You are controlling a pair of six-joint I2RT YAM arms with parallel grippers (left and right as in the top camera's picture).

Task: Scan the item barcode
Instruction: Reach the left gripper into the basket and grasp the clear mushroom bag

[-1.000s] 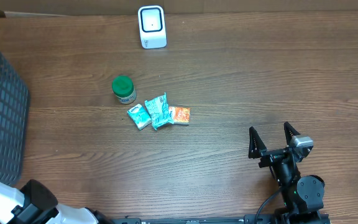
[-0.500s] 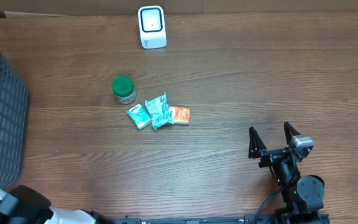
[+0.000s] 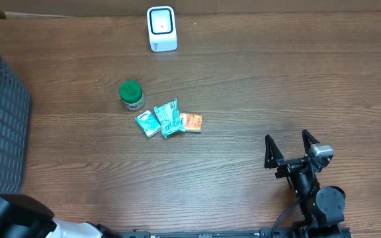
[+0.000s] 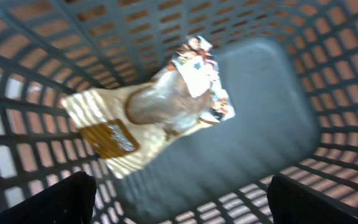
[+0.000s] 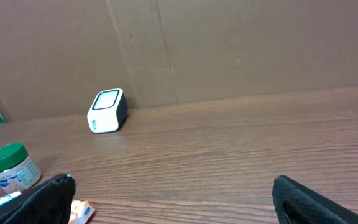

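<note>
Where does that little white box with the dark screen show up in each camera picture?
Overhead: white box near the top edge, left of centre.
Left wrist: not in it; a basket interior with a packet and the gripper fingertips shows.
Right wrist: white box left of centre, before the cardboard wall.
Shared landmark: green-lidded jar, in overhead and right wrist.

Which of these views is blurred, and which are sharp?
Left wrist: motion-blurred, the packet and basket mesh smeared. Overhead: sharp, evenly lit. Right wrist: the scanner crisp against the plain cardboard wall.
</note>
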